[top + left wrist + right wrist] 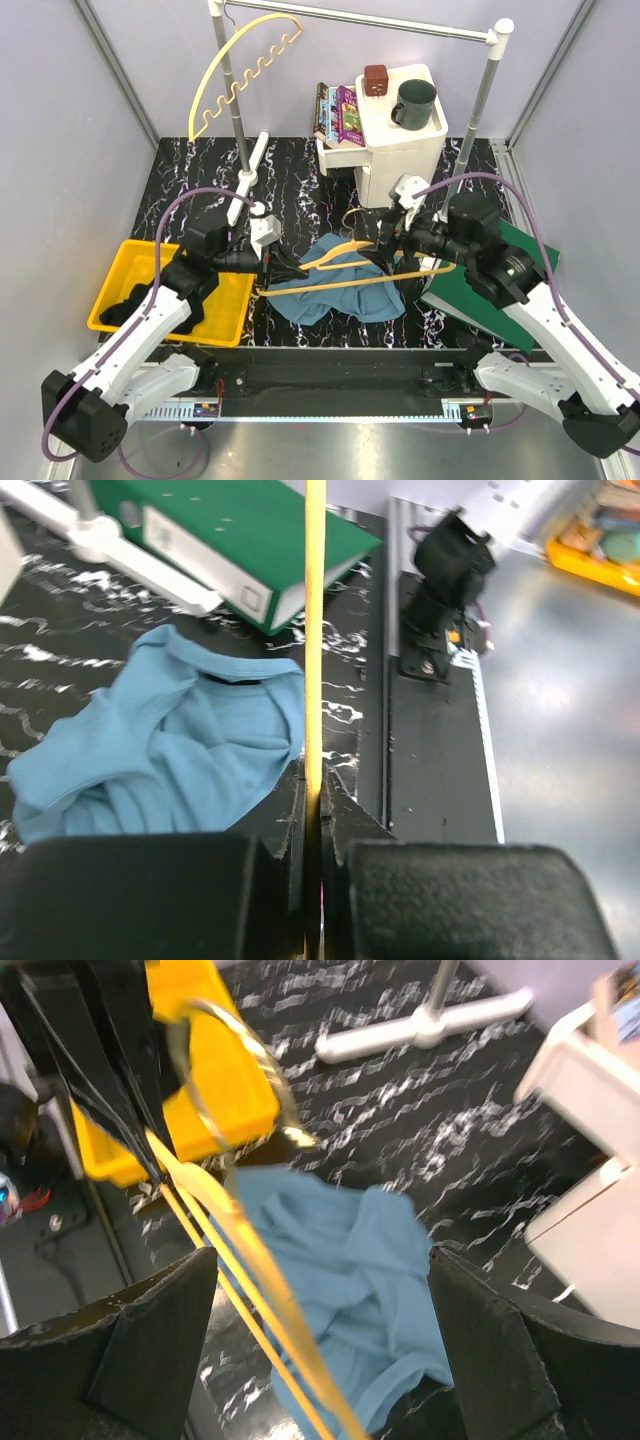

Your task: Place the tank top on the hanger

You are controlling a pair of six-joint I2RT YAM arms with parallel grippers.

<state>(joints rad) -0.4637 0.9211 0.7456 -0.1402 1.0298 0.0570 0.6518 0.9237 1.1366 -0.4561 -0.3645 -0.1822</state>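
The task is only at its beginning: the tank top [330, 295] lies crumpled on the desk [300, 190], in the lower middle of the top view. No strap is over the hanger [315, 630] yet, so all the threading is left. The left pincer [315, 810] is clenched on the hanger's thin bar and holds it well above the shirt, while the right pincer [320, 1270] stands released and wide, with hanger and blue cloth below its fingers; it seems not to touch the cloth, but the blurred view leaves this unsure.
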